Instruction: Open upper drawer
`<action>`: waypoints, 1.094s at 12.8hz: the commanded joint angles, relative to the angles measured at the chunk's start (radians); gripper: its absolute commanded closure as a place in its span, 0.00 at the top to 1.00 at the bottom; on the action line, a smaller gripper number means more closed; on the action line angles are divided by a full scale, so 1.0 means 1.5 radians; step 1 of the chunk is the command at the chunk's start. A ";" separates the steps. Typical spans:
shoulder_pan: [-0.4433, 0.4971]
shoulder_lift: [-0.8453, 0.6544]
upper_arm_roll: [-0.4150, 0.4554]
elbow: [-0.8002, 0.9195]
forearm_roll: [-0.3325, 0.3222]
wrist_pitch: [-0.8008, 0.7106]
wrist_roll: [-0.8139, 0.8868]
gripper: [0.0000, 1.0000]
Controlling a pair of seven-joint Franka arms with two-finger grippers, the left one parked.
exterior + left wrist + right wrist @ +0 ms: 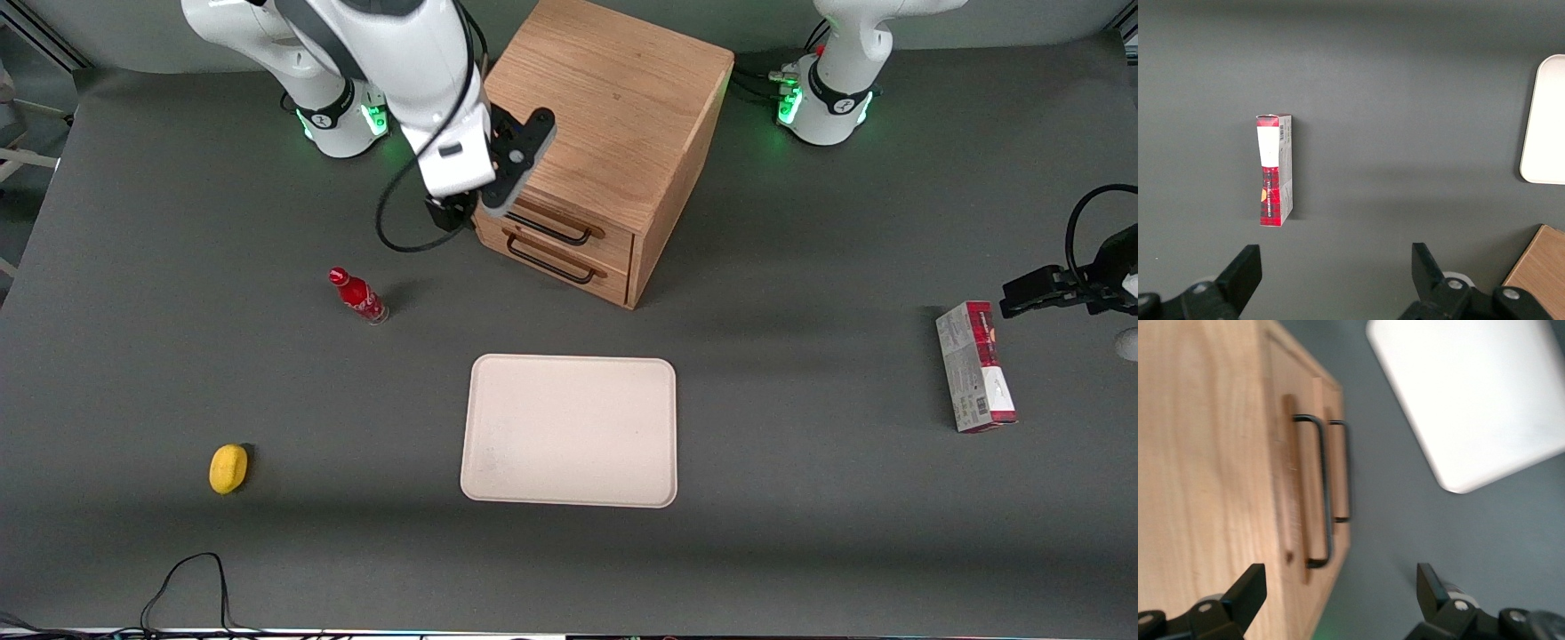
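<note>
The wooden cabinet (613,116) stands at the back of the table with both drawers shut. The upper drawer (582,222) is the topmost light-oak front, with a black wire bar handle (551,229). The matching lower drawer (569,267) sits under it. My gripper (452,213) hangs open and empty beside the cabinet's front corner at the working arm's end, well above the upper drawer, touching nothing. In the right wrist view the gripper (1338,593) is spread wide, with the upper drawer's handle (1321,487) ahead of one finger (1245,593) and the lower handle (1345,470) past it.
A cream tray (569,431) lies nearer the front camera than the cabinet; it also shows in the right wrist view (1471,393). A red bottle (358,296) stands near the gripper. A yellow lemon (228,468) lies closer to the camera. A red-and-white box (975,366) lies toward the parked arm's end.
</note>
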 commanded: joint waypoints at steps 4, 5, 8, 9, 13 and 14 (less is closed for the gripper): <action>0.000 0.132 0.000 0.029 0.046 -0.014 -0.079 1.00; 0.000 0.146 0.000 0.027 0.036 -0.012 -0.079 1.00; 0.008 0.174 0.001 0.025 0.019 0.010 -0.079 1.00; 0.009 0.175 0.000 0.012 0.016 0.028 -0.079 1.00; 0.009 0.176 0.001 -0.043 -0.004 0.114 -0.079 1.00; 0.009 0.181 0.000 -0.043 -0.007 0.114 -0.079 1.00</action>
